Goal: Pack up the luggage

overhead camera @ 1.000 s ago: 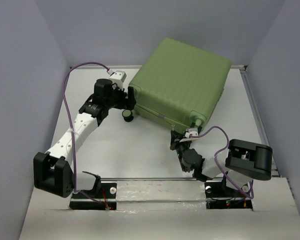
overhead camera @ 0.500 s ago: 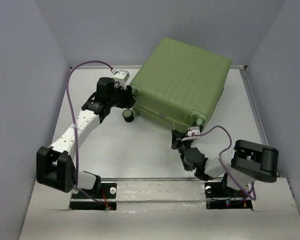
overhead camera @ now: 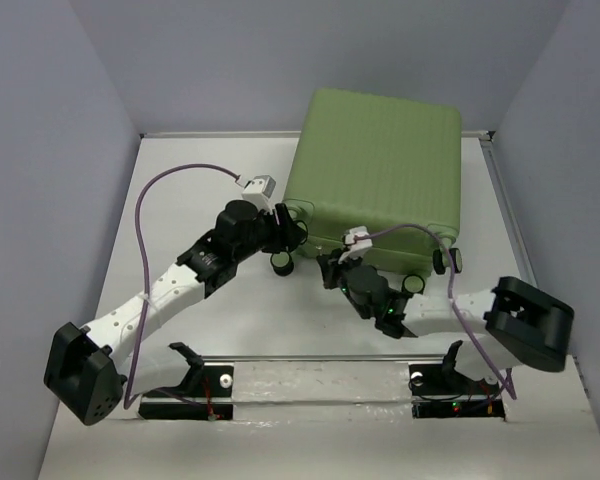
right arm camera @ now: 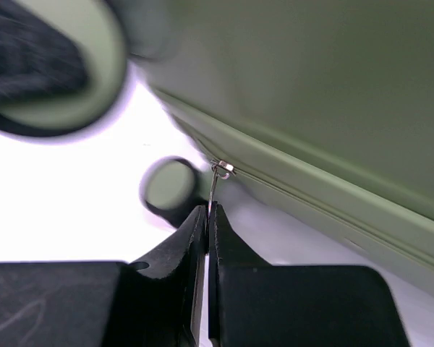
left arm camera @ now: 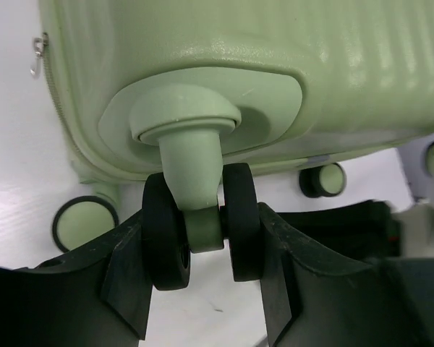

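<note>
Hard, matte, light olive-green shell on the luggage [overhead camera: 380,165], ribbed in fine parallel grooves and rounded at every corner. Lying flat and closed on the white desk [overhead camera: 230,300], toward the far right side.

Seen from the left wrist: a smooth moulded socket in the shell corner, a stubby pale-green stem [left arm camera: 192,163] below it, then a twin caster wheel [left arm camera: 166,242] with black rubbery tyres on a green hub. Clamped on both sides by the left pincer [left arm camera: 200,231], with dark matte fingers [left arm camera: 126,278] flat against the outer faces of the two tyres. Left arm stretched low across the desk, elbow bent, wrist level with the near left corner of the case.

Seen from the right wrist: a thin, bright metal zipper pull [right arm camera: 215,184] hanging from the zipper seam [right arm camera: 311,199], nipped at its lower end between the pressed-together tips of the right pincer [right arm camera: 207,220]. Right arm folded back from its base, forearm low, reaching leftward along the near edge of the case. Blurred green-faced wheels close beside it.
</note>
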Motion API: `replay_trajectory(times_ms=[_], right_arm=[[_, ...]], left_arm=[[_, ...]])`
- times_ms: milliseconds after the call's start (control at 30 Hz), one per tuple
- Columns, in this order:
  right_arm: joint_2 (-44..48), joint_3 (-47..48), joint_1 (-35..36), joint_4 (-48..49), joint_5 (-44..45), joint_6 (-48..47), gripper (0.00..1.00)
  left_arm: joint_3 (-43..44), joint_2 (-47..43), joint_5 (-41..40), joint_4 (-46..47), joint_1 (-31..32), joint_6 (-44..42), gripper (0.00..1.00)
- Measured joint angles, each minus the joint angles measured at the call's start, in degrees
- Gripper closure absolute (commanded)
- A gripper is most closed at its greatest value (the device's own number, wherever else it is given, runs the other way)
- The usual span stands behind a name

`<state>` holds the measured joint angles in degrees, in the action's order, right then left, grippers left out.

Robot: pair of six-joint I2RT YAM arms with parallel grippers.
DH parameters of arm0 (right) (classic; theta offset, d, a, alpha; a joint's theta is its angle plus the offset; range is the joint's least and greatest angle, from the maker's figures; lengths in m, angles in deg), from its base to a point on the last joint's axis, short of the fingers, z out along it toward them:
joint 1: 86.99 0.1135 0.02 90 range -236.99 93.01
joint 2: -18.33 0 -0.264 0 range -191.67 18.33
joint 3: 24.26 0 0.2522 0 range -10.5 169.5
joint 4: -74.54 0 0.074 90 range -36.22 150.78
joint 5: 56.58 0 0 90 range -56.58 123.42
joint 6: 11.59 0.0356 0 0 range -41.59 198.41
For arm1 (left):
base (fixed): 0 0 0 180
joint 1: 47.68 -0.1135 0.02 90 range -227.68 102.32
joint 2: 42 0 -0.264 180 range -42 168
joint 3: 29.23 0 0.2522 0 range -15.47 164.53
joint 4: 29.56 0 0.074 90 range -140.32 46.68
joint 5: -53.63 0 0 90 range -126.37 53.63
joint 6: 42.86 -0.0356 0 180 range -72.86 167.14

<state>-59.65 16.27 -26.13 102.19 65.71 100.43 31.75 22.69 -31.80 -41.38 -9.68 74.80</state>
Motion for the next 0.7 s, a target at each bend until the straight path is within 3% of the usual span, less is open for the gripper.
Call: replay_trajectory(times_ms=[133, 300, 433, 567, 600, 700], right_arm=[[-12.6, 7.2, 2.8, 8.0, -3.4, 0.7, 0.93], [-21.2, 7.1, 3.1, 23.8, -5.9, 4.9, 0.93], [-24.8, 7.8, 3.6, 29.4, -4.7, 6.1, 0.93], [-32.6, 15.1, 4.8, 32.7, 0.1, 8.7, 0.92], [-33.7, 16.2, 4.9, 32.7, 0.7, 9.6, 0.87], [-34.5, 15.2, 6.6, 33.5, 0.0, 12.6, 0.59]], left_arm=[[-1.2, -1.4, 4.5, 0.3, 0.9, 7.4, 0.94], [-2.8, -3.6, 7.0, 0.6, 1.3, 14.0, 0.94], [-5.8, -6.1, 5.8, 3.4, 1.3, 17.5, 0.94], [-10.4, -10.7, -1.0, 7.7, 1.4, 19.7, 0.94], [-11.3, -11.5, -1.7, 8.8, 1.6, 20.3, 0.94], [-14.1, -13.9, -3.7, 10.6, 3.8, 21.6, 0.94]])
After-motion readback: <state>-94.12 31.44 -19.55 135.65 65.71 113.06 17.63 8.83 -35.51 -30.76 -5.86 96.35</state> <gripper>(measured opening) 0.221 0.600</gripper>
